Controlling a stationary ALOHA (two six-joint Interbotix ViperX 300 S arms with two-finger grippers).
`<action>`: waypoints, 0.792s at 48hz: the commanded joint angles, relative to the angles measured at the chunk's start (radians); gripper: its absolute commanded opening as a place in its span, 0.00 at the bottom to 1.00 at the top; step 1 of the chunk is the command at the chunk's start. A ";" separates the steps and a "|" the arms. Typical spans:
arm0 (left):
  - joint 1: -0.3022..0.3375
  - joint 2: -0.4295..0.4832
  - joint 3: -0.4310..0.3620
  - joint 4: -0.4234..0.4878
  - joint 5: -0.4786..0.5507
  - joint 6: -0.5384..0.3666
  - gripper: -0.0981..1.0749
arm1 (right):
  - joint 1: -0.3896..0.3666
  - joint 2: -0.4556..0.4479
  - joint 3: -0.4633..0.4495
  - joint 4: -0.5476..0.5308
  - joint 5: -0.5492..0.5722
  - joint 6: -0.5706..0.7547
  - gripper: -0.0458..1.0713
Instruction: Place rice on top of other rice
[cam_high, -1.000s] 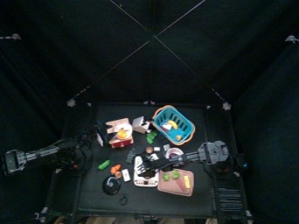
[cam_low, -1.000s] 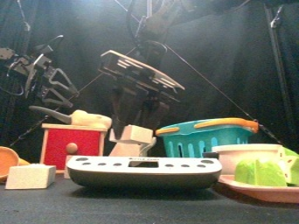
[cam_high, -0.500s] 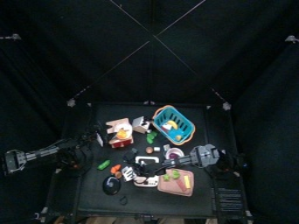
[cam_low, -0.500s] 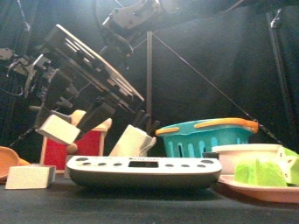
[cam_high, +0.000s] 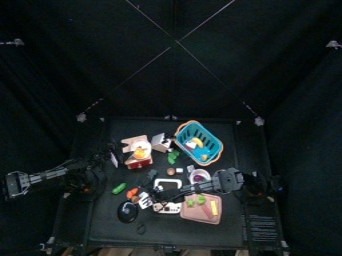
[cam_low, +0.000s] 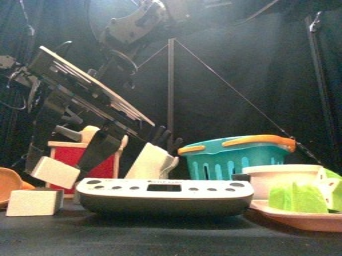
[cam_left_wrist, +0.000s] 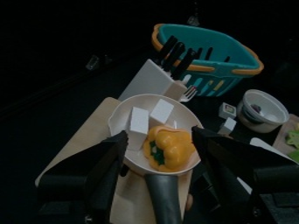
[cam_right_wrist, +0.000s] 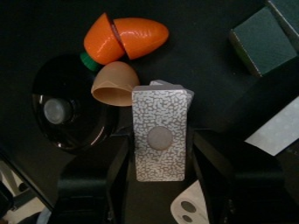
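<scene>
Honestly, the right gripper (cam_right_wrist: 158, 179), jaws spread either side of a speckled rice block (cam_right_wrist: 160, 133), might nudge the carrot (cam_right_wrist: 125, 37) nearby; left gripper (cam_left_wrist: 160, 153) looks open.

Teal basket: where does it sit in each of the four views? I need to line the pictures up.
Top view: teal basket at the table's back, right of middle.
Front view: right of centre, behind the scale.
Left wrist view: beyond the yellow pepper, at.
Right wrist view: not in it.
Shared landmark: white bowl, beside the basket in front and left wrist views.
</scene>
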 joint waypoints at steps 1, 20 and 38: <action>-0.002 0.002 -0.011 0.003 -0.009 0.002 0.89 | -0.005 -0.035 -0.032 -0.012 0.008 -0.002 0.85; 0.000 0.002 -0.011 0.003 -0.009 0.002 0.89 | 0.002 -0.054 -0.035 -0.049 0.058 -0.003 0.88; 0.002 0.002 -0.006 0.003 -0.009 0.002 0.89 | -0.006 -0.132 -0.029 -0.095 0.120 -0.020 0.88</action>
